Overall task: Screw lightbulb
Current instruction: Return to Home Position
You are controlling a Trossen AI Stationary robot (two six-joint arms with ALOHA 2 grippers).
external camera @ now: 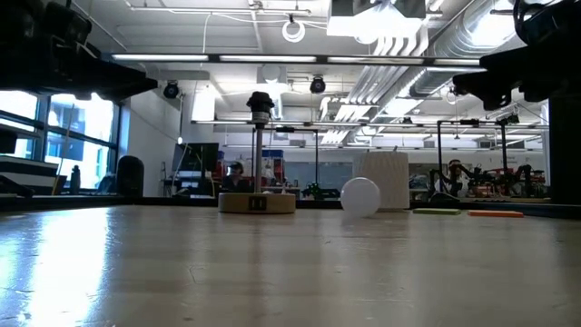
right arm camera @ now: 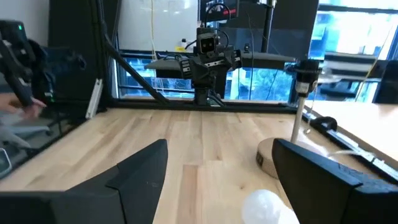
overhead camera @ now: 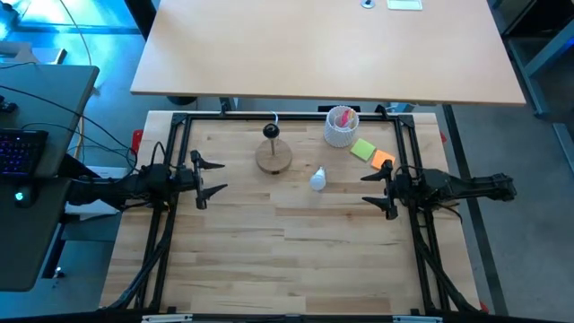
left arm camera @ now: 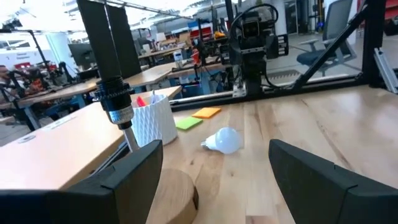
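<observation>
The lightbulb (overhead camera: 317, 180) lies on its side on the desk (overhead camera: 296, 251), nearer the far edge than the near one, its round end toward the near edge and its narrower screw base pointing toward the far edge. Nothing holds it. Just beside it, toward the far left corner, stands the wooden disc (overhead camera: 273, 157) with a thin post carrying a black socket (overhead camera: 271, 132); bulb and disc are close but apart, and the bulb is well clear of the socket. Toward the far right corner sits a white cup (overhead camera: 342, 127) with pink contents, close to the far edge, and beside it toward the right edge lie a green note (overhead camera: 362, 149) and an orange note (overhead camera: 383, 161), flat on the wood. The right gripper (overhead camera: 370, 188) hangs near the right edge, pointing toward the middle of the desk, its fingers spread apart and empty, with the bulb a short way in front of it. The left gripper (overhead camera: 215, 177) hangs near the left edge, facing the other arm across the desk, its fingers likewise apart and holding nothing, the disc nearest to it.
</observation>
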